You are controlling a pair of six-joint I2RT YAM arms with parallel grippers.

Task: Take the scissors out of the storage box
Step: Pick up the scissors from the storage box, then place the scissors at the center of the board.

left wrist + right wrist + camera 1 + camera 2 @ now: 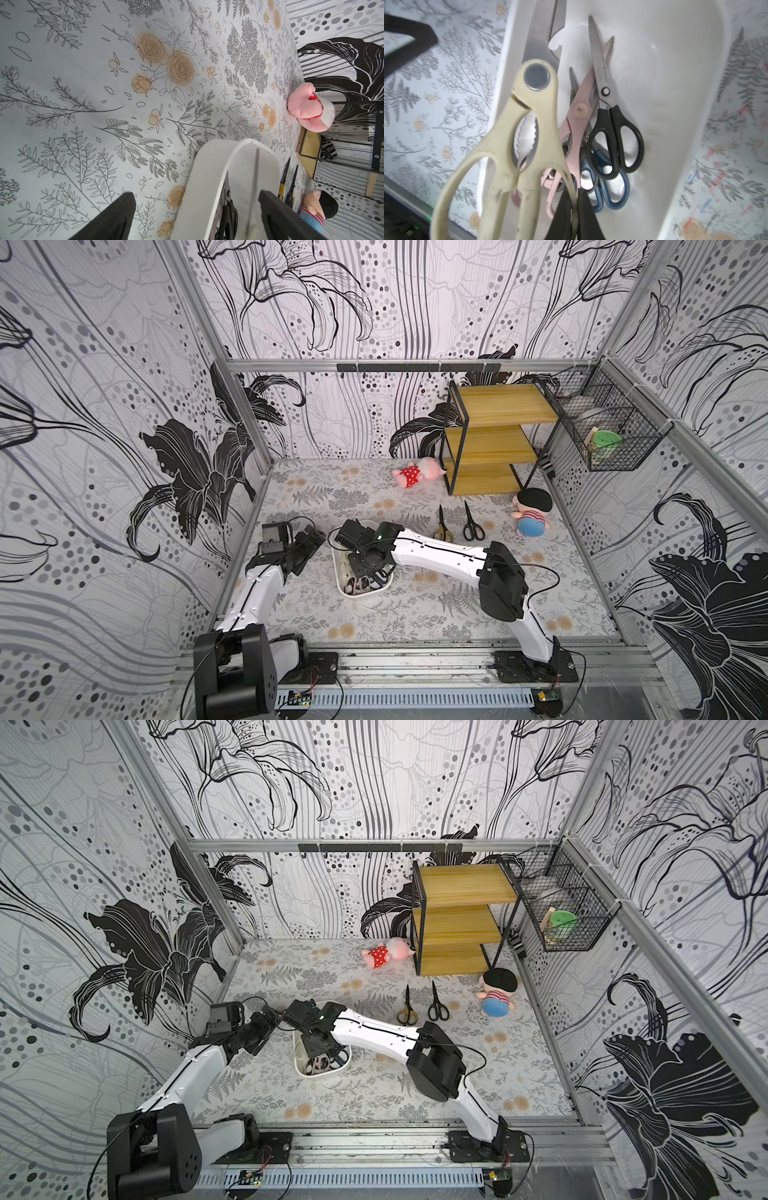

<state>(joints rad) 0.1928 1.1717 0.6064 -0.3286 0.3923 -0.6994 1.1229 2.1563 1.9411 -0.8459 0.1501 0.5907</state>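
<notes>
Right gripper (572, 216) is pinching the cream scissors (508, 155) in the storage box (675, 83).
Only the right wrist view is showing that; in both top views two pairs (442, 524) are lying at its two o'clock. The left gripper (195, 193), jaws spread, is hanging at ten o'clock.

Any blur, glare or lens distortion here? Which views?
Right wrist: cream-handled scissors close to lens look soft; table print at the frame edge smears with colour fringes. Left wrist: table print crisp. Both top views: wide-angle stretch at the walls, even light.
</notes>
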